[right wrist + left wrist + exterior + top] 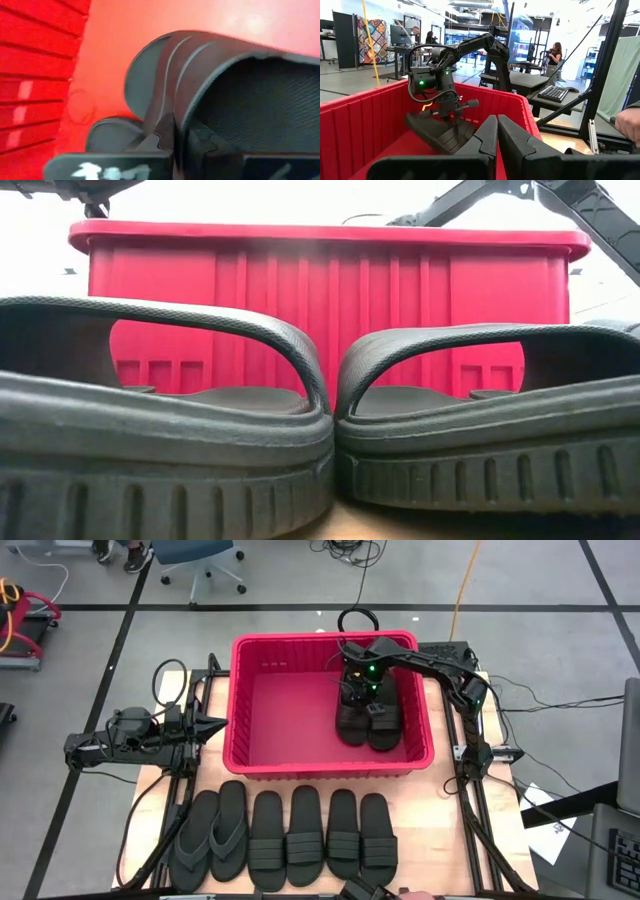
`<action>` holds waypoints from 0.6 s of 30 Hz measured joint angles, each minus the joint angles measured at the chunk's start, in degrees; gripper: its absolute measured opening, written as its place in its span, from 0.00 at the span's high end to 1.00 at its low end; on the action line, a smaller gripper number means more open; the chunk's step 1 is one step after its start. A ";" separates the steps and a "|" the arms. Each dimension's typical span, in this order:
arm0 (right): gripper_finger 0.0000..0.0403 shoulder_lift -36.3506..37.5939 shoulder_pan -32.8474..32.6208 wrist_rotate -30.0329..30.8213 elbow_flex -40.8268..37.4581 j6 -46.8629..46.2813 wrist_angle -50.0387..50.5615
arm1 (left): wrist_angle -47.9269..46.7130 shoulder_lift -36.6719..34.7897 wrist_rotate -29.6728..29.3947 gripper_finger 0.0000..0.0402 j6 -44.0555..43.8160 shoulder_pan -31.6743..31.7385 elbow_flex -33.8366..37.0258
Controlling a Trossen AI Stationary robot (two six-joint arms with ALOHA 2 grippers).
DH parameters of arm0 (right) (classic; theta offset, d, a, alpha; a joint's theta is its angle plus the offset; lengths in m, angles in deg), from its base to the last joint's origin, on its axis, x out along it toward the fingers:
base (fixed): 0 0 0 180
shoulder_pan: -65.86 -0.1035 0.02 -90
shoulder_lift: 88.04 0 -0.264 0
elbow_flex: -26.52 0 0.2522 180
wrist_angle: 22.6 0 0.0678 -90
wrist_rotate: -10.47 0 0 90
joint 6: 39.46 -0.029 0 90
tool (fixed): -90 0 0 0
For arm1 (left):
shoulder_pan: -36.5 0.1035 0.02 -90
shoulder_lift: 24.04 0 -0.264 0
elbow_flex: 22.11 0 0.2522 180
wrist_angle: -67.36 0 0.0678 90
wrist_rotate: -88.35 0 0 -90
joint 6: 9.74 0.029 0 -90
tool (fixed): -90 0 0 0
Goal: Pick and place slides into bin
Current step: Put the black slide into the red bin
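Observation:
The red bin (pixel 300 766) stands at the table's far middle. My right gripper (pixel 366 692) reaches down into its right half and is shut on a black band-strap slide (pixel 384 722). A second slide (pixel 353 724) lies beside it on the bin floor, and its end shows in the right wrist view (pixel 107 135). Several more slides (pixel 290 835) lie in a row on their soles along the near edge, with two flip-flops (pixel 210 835) at the left. My left gripper (pixel 214 727) is shut and empty just outside the bin's left wall. My right gripper pinches the edge of the slide's wide band strap (pixel 172 112) between its two fingers. The fingers (pixel 454 114) come from above and point down. The slide (pixel 435 132) sits tilted in the bin. My left fingers hide its lower end in the left wrist view.
The bin's left half (pixel 285 710) holds nothing. Two slides (pixel 170 430) (pixel 480 430) fill the low view in front of the bin's wall (pixel 320 300). A person's hand (pixel 627 125) shows at the table's edge. People stand in the room beyond (pixel 555 52).

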 joint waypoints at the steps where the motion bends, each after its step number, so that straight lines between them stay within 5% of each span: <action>1: 0.97 -0.04 0.00 0.21 -0.03 -0.34 -0.56 | 0.00 0.00 0.00 0.96 0.00 0.01 0.00; 18: 0.70 0.12 -2.51 10.73 -0.07 -3.24 -6.25 | 0.00 -0.01 0.00 0.96 0.00 -0.01 0.01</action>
